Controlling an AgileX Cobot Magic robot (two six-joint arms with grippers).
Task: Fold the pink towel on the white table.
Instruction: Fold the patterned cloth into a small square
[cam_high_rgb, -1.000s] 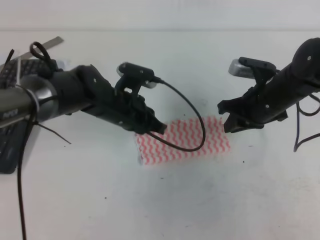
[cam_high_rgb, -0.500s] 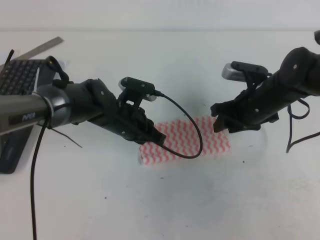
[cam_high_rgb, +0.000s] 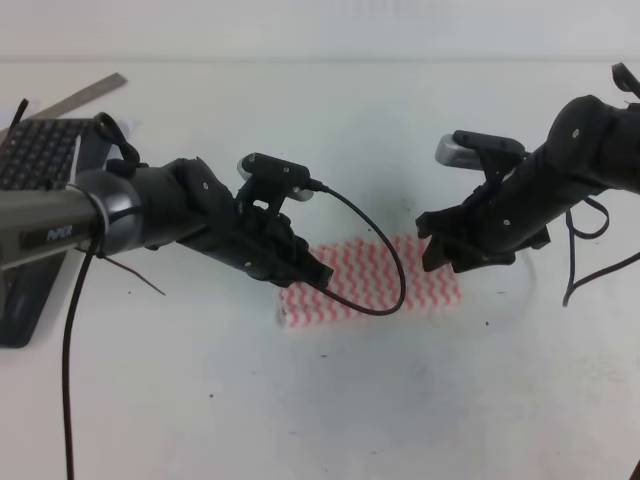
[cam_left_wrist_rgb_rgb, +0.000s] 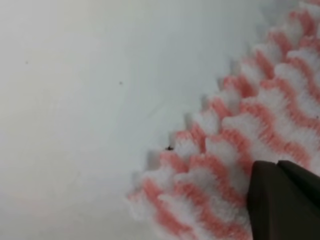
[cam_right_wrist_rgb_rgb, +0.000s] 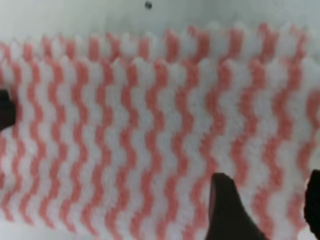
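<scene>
One pink towel (cam_high_rgb: 375, 285) is seen, lying flat near the middle of the white table (cam_high_rgb: 320, 410), in a folded oblong with two stacked scalloped edges visible in the right wrist view.

Two grippers are counted. The left gripper (cam_high_rgb: 312, 268) is placed at the towel's left end, low over the cloth; its dark fingertips (cam_left_wrist_rgb_rgb: 285, 197) are shown pressed together with no gap in the left wrist view, and whether cloth is pinched between them cannot be told. The right gripper (cam_high_rgb: 440, 252) is held at the towel's upper right corner; its two fingers (cam_right_wrist_rgb_rgb: 227, 207) are seen parted above the stripes, with nothing held.

One dark keyboard (cam_high_rgb: 35, 160) is noted at the table's far left edge. One black cable (cam_high_rgb: 385, 250) is looped across the towel.
</scene>
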